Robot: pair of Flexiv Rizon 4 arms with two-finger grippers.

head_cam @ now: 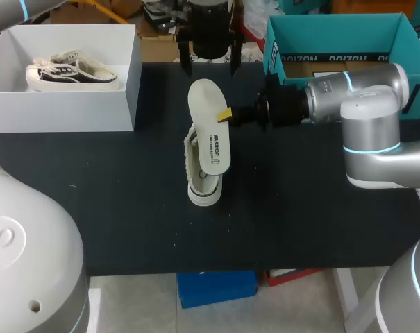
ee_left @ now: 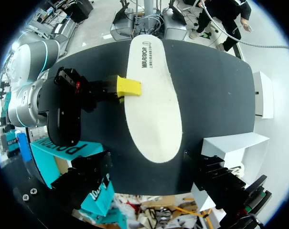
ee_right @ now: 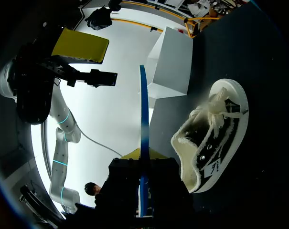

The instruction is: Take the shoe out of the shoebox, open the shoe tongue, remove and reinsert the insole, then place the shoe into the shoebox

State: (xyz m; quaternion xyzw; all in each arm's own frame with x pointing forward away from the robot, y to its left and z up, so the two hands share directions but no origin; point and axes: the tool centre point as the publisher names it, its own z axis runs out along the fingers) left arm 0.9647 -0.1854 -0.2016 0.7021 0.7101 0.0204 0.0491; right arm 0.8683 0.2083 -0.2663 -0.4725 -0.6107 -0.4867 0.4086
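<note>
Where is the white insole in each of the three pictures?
Head view: white oval insole, mid-table, by the fleecy shoe, pinched by the right gripper.
Left wrist view: its broad white face, the right gripper clamping one edge.
Right wrist view: edge-on, a thin blue strip between the right gripper's fingers.
Shared landmark: the right gripper's yellow tips.

Dark print on insole (ee_left: pixel 154 100), teal box (head_cam: pixel 334 28)

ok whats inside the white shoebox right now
One dark canvas shoe with cream fleece lining lies inside the white cardboard shoebox. Nothing else shows in it. The box's near wall hides the floor strip just behind it, and the shoe covers whatever is beneath it.
</note>
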